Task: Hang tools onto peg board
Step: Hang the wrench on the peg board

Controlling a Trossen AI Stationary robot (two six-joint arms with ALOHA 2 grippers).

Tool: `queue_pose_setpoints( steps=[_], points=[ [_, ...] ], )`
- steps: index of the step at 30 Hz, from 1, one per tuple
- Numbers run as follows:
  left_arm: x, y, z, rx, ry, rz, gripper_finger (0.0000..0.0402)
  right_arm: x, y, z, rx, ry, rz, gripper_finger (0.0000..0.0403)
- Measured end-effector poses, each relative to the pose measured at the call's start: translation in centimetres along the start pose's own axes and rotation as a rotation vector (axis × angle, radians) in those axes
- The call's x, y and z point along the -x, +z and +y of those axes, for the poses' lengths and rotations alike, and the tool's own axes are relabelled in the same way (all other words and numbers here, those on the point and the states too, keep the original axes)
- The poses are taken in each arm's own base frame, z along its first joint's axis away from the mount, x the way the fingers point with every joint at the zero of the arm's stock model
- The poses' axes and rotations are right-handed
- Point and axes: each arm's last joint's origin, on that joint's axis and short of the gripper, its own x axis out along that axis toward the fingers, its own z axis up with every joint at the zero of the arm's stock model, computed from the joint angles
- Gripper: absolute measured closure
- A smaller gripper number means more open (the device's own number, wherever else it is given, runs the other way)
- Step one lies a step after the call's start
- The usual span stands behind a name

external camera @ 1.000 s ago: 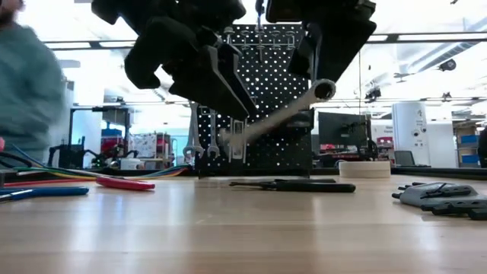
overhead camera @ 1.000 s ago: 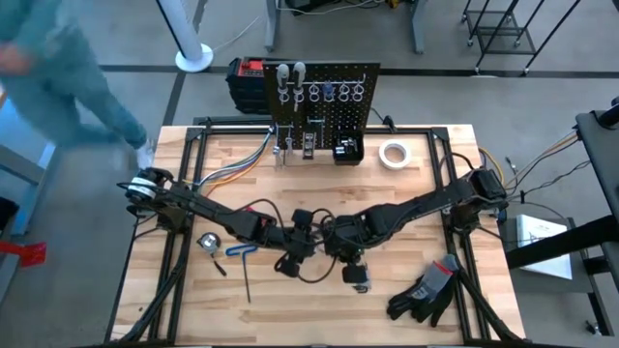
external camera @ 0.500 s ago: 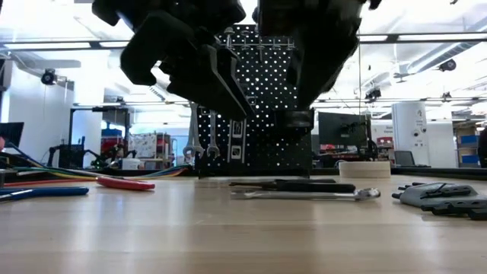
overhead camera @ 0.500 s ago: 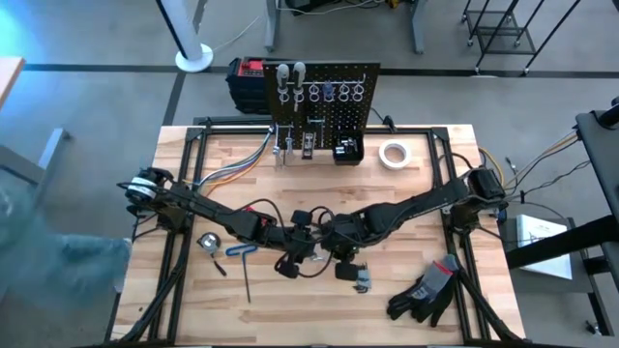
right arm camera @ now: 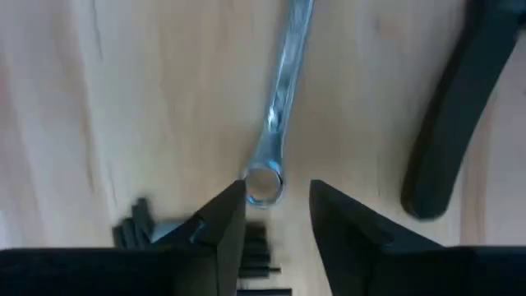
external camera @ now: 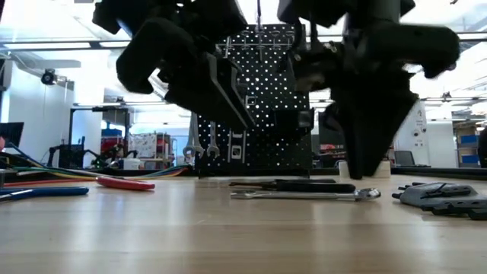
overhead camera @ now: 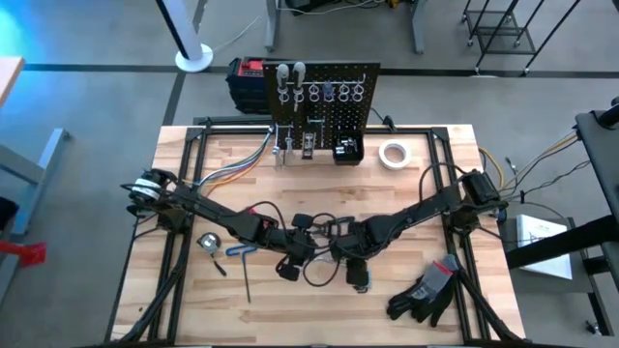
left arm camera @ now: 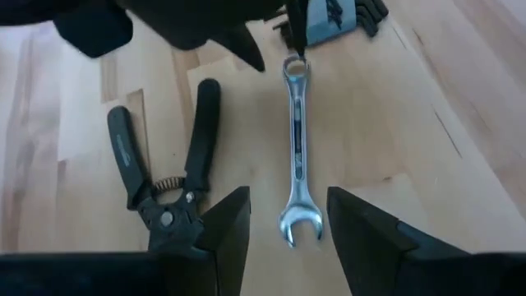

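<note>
Wrench (left arm camera: pixel 295 148) lies flat on the counter (overhead camera: pixel 435 174), far from the peg board (overhead camera: pixel 324 101). Right gripper (right arm camera: pixel 278 215) open over its ring end, left gripper (left arm camera: pixel 288 226) open too. Both crowd it; a collision looks possible.

we see bright backlight from the room's windows and ceiling lamps silhouetting the arms in the low view; the right claw (external camera: pixel 369 164) looks motion-blurred, and the surface (overhead camera: pixel 435 213) is evenly lit

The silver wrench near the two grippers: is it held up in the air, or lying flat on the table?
Lying flat. The silver wrench rests on the table beside the black pliers, with no fingers closed on it.
</note>
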Motion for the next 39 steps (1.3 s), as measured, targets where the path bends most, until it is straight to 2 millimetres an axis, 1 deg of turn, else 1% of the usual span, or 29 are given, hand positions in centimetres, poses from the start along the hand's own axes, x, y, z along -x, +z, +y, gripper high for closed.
queue_pose_setpoints(
  steps=[4,8,12,17,22,26,28,35,39],
  points=[
    [-0.4,-0.1,-0.1,0.000,0.000,0.003,0.0249,-0.7,-0.8,-0.4,-0.004,-0.013,0.030,0.0275],
    [-0.7,-0.2,-0.1,0.005,0.003,0.004,0.0249,-1.5,-1.0,-0.6,-0.009,0.010,-0.011,0.0293],
    [-0.9,-0.3,-0.2,0.007,0.003,0.006,0.0249,-1.7,-1.0,-0.7,-0.022,0.015,-0.033,0.0308],
    [-1.1,-0.4,-0.2,0.010,0.002,0.016,0.0249,-1.1,-0.6,-0.6,-0.026,0.007,-0.024,0.0313],
    [-1.1,-0.4,-0.2,0.013,0.002,0.015,0.0249,0.0,0.5,0.0,-0.004,0.025,-0.069,0.0302],
    [-1.1,-0.4,-0.2,0.024,0.002,0.015,0.0249,0.1,0.8,-0.1,-0.005,0.009,-0.096,0.0298],
    [-1.1,-0.4,-0.2,0.024,0.002,0.015,0.0249,-0.2,0.7,-0.3,-0.007,-0.003,-0.095,0.0300],
    [-1.2,-0.5,-0.2,0.023,0.001,0.019,0.0249,-2.2,0.6,-0.8,-0.009,-0.041,-0.053,0.0311],
    [-1.2,-0.5,-0.2,0.023,0.002,0.019,0.0249,-3.2,0.5,-0.9,0.025,-0.056,-0.018,0.0320]
  ],
)
